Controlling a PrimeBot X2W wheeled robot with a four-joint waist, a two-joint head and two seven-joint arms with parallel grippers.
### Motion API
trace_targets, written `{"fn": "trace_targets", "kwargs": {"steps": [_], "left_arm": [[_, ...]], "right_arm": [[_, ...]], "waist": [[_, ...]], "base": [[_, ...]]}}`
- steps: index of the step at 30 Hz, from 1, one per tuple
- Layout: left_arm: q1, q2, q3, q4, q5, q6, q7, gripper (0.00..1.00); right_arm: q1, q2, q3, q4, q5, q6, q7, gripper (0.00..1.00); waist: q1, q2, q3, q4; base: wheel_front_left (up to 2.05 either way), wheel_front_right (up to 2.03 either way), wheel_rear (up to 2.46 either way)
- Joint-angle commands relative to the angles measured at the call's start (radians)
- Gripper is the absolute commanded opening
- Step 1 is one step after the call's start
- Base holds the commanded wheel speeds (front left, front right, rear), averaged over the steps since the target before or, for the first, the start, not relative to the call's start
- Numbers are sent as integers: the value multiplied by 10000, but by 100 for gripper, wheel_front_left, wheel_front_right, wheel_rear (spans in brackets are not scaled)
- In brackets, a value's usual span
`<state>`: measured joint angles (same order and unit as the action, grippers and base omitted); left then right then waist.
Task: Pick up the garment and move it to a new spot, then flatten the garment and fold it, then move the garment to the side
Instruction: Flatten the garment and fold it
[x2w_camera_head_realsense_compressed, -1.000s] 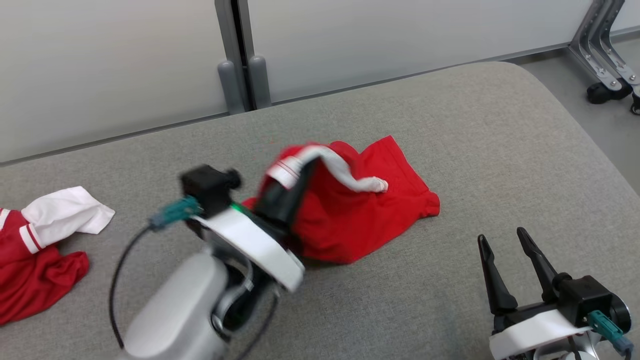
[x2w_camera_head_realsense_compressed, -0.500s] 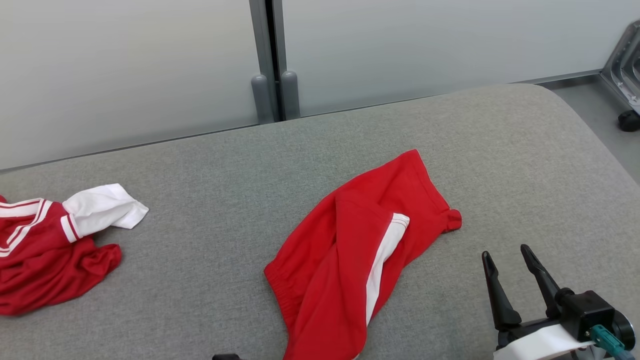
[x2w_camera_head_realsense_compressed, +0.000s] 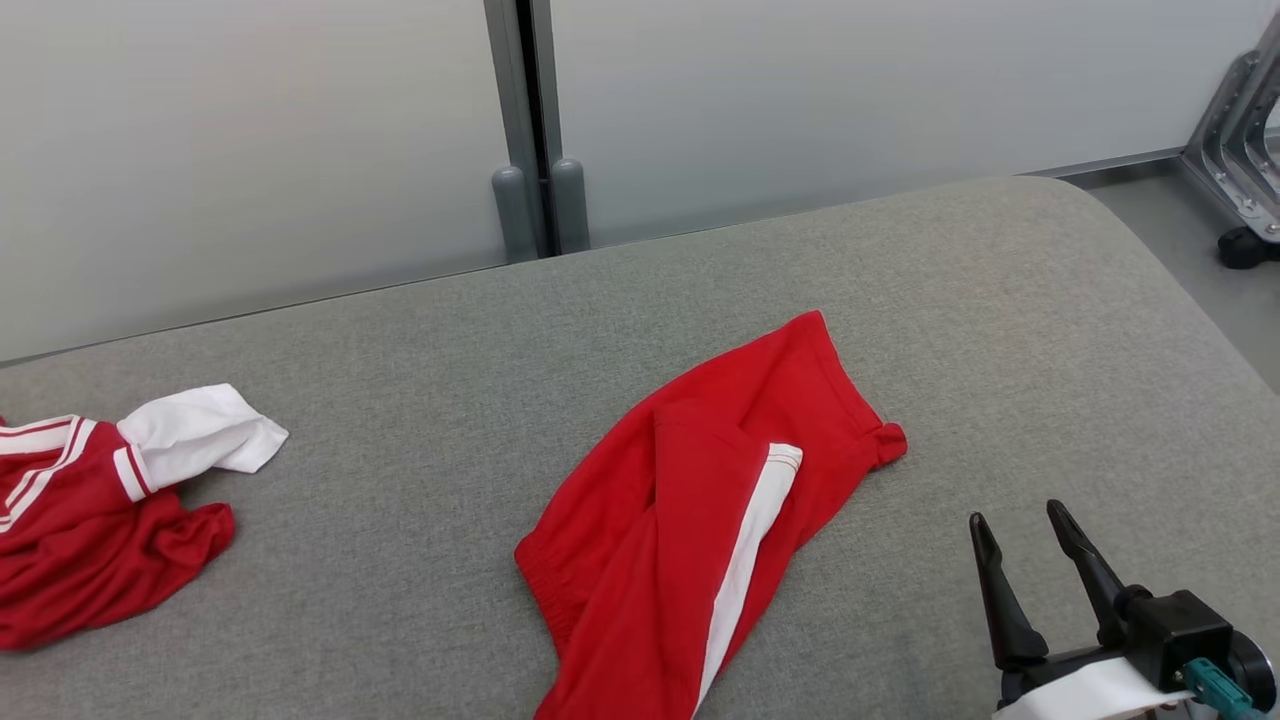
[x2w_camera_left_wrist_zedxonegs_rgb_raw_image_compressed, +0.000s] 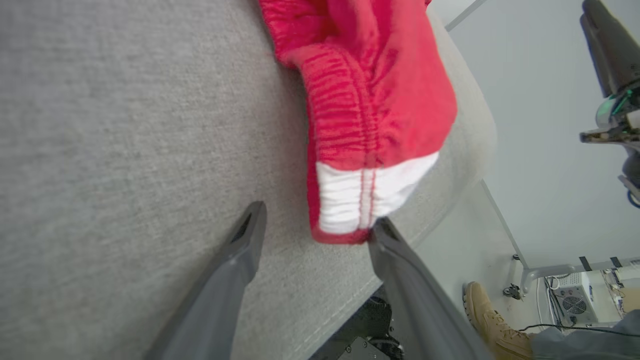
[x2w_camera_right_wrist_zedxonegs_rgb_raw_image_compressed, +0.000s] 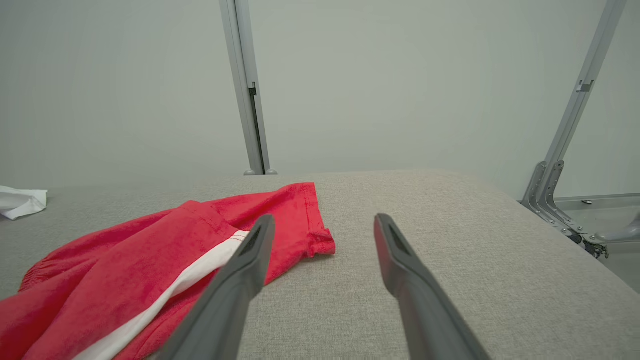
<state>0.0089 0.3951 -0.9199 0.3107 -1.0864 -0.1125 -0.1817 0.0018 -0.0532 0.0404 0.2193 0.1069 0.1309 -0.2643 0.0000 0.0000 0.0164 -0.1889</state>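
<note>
Head view: red shorts (x2w_camera_head_realsense_compressed: 700, 520) with a white side stripe are seen crumpled across the middle of the grey cushion (x2w_camera_head_realsense_compressed: 400, 350), one leg hem pointing to the far right and the rest trailing off toward the near edge.
Left wrist view: the elastic waistband end of the shorts is shown up close, white patch nearest the fingers, right by the cushion's edge.
Left gripper (x2w_camera_left_wrist_zedxonegs_rgb_raw_image_compressed: 318, 215): spread wide, nothing clamped. The waistband corner sits right at one fingertip; whether it's actually touched can't be told.
Right gripper (x2w_camera_head_realsense_compressed: 1016, 513): also held wide open with nothing in it, parked over the cushion just right of the shorts and apart from them.
Right wrist view: the leg hem is seen just past the left-hand finger, lying on the cushion.
Other clothing: a red and white top (x2w_camera_head_realsense_compressed: 90, 510) is bunched at the cushion's far left, well apart from the shorts.
Background: pale wall panels (x2w_camera_head_realsense_compressed: 250, 150) are split by a grey post (x2w_camera_head_realsense_compressed: 520, 120), and a metal frame (x2w_camera_head_realsense_compressed: 1240, 150) is seen at far right.
Floor: a person's tan boot (x2w_camera_left_wrist_zedxonegs_rgb_raw_image_compressed: 492, 320) is seen beyond the cushion edge.
</note>
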Motion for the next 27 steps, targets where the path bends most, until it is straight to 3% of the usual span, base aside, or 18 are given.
{"fn": "trace_targets", "kwargs": {"steps": [1, 7, 9, 13, 16, 19, 27], "left_arm": [[316, 412, 192, -198, -220, 247, 112, 100], [320, 1585, 1250, -1251, -407, 1082, -233, 100], [182, 1710, 1389, -1454, -408, 1274, -215, 100], [-394, 2274, 1681, -2225, -261, 1888, 319, 100], [-1057, 2234, 1972, -2682, -157, 2088, 345, 100], [-1884, 2051, 1672, -2577, 159, 1907, 850, 100], [-4269, 1086, 1007, 254, 1071, 1772, 1917, 100]], "right_arm": [[66, -50, -31, -5, 37, -3, -1, 100], [-4, -23, 30, -69, 90, -3, -1, 100], [-18, -19, 35, -68, 98, -3, -1, 100], [-119, -11, 104, -33, 114, -3, -1, 100], [-181, -5, 81, -56, 149, -3, -1, 100], [-317, 2, 191, -34, 156, -3, -1, 100], [-751, 6, 434, -77, 322, -3, -3, 100]], "waist": [[0, 0, -12, -90], [0, 0, 116, -299], [0, 0, 143, -345], [0, 0, 255, -631], [0, 0, 374, -822], [0, 0, 539, -1049], [0, 0, 1152, -1799]], "base": [[0, 0, 0], [0, 0, 0], [0, 0, 0], [0, 0, 0], [0, 0, 0], [0, 0, 0], [0, 0, 0]]}}
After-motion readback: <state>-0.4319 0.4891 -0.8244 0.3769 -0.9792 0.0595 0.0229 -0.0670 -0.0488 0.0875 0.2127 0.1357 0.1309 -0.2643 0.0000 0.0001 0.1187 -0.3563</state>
